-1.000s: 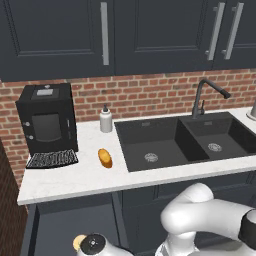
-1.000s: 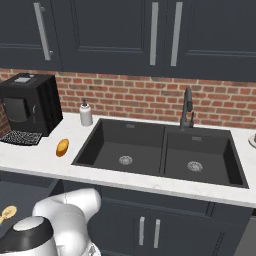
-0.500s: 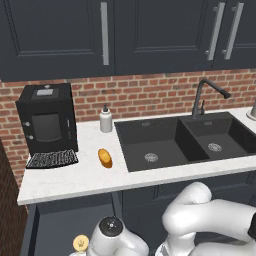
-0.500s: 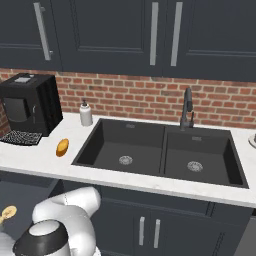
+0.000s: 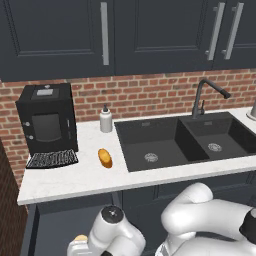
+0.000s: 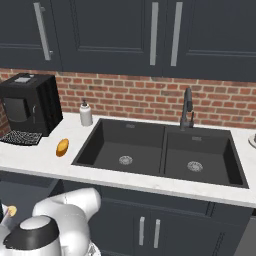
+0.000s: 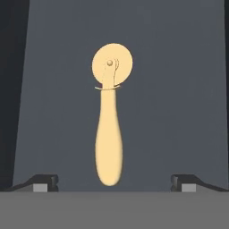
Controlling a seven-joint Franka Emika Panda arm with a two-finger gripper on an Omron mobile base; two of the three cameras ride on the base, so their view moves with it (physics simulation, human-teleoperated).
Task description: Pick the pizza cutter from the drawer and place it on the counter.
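The pizza cutter (image 7: 108,129) lies flat on the dark floor of the open drawer (image 7: 179,98), tan handle toward the camera and pale round wheel at the far end. My gripper (image 7: 115,181) hangs above the handle's end, open wide, with one fingertip on each side and not touching the cutter. A bit of the wheel (image 5: 80,238) peeks out beside my arm in the left base view, and the wheel (image 6: 11,211) also shows in the right base view. The drawer (image 5: 50,222) stands pulled out under the white counter (image 5: 75,180).
On the counter lies an orange-brown bread roll (image 5: 104,157), with a black coffee machine (image 5: 47,120) and a soap bottle (image 5: 105,120) behind it. The black double sink (image 5: 170,142) with its faucet (image 5: 200,97) is to the right. My arm's white links (image 5: 115,232) crowd the drawer opening.
My arm's dark-capped joint has swung right and farther in over the drawer. The cutter still lies in the drawer, and the counter things have not moved.
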